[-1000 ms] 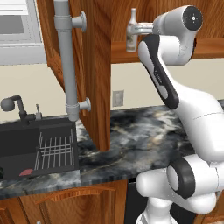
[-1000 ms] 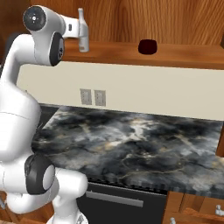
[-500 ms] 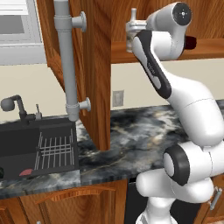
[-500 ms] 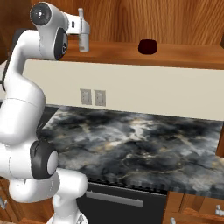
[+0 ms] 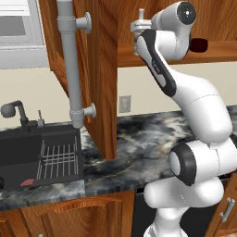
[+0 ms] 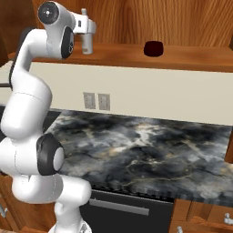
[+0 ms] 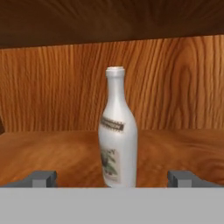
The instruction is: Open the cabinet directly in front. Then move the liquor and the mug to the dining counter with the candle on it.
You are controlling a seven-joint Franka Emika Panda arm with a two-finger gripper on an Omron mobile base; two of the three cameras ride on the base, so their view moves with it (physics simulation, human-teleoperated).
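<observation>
The cabinet [image 5: 99, 69] is being shown with its door swung open, and the liquor [image 7: 117, 131] is standing upright on the wooden shelf inside it, before the back wall. The gripper [image 7: 113, 178] is being held level with the bottle, its jaws spread wide with the tips still short of the bottle; nothing is being gripped. The mug [image 6: 153, 48] is being seen on the same shelf, well apart from the bottle, to its right in the right base view.
</observation>
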